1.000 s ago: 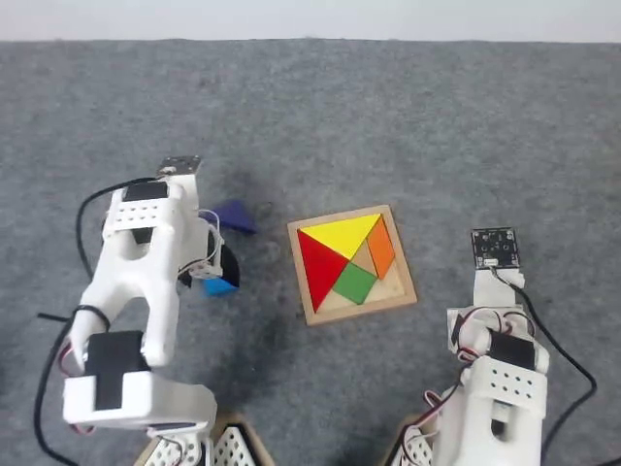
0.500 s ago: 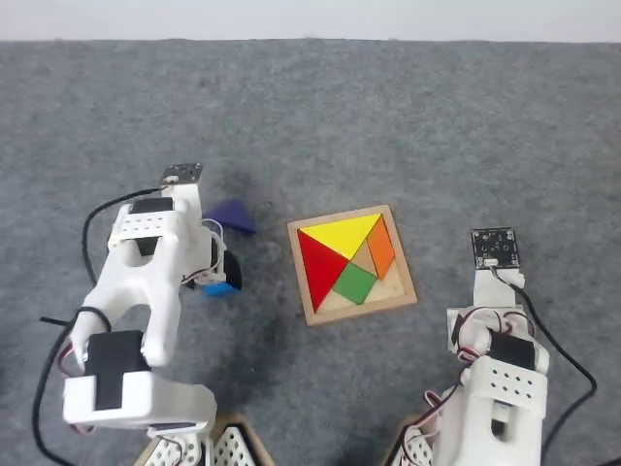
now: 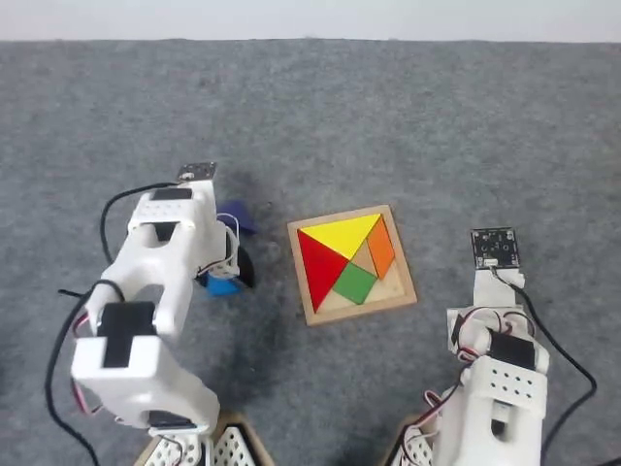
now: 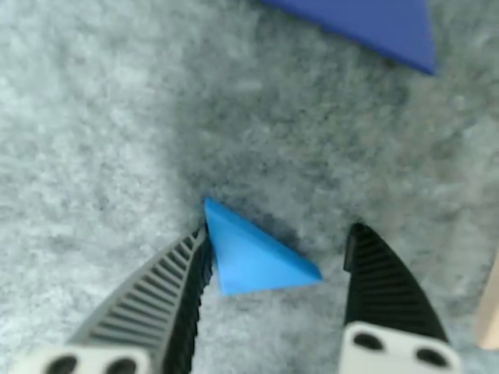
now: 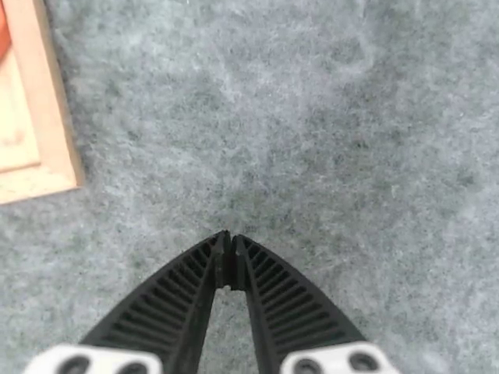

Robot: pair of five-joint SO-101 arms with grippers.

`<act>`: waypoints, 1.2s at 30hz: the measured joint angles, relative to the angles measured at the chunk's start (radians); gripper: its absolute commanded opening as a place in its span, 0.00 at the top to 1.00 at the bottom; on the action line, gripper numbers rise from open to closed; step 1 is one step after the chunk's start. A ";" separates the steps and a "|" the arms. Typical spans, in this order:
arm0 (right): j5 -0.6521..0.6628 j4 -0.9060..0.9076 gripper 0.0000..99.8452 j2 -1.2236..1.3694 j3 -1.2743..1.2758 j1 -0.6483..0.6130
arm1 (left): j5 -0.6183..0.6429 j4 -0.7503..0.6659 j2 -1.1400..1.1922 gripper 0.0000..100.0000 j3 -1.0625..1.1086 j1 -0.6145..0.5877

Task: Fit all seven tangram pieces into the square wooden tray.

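Left fingers point(image 4: 187, 265) apart, straddling light blue triangle point(image 4: 251, 259) flat on bench point(image 4: 93, 117); one finger touching its corner, other clear. Triangle likely light, stiff, smooth-painted. Best pinched across opposite edges; may twist or slip. Dark blue piece point(image 3: 236, 216) lies just beyond. Tray point(image 3: 299, 275) to right holds red triangle point(image 3: 318, 264), yellow triangle point(image 3: 344, 235), orange piece point(image 3: 381, 248), green square point(image 3: 355, 282); near-right corner looks bare. Right fingers point(image 5: 226, 261) together, over bench near tray.

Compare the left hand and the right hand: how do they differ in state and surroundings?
The left hand is open; the right hand is shut. The left hand straddles a light blue triangle, one finger touching it; the right hand holds nothing, over bare carpet beside the tray. Both have black ribbed fingers.
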 measured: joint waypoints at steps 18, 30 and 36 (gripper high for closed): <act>0.000 0.000 0.99 0.000 0.000 0.000 | -0.253 0.000 0.012 0.80 -0.104 -0.020; 0.000 0.000 0.99 0.000 0.000 0.000 | -0.310 -0.092 -0.396 0.80 0.287 -0.051; 0.000 0.000 0.99 0.000 0.000 0.000 | -0.212 -0.092 -0.310 0.80 0.242 -0.031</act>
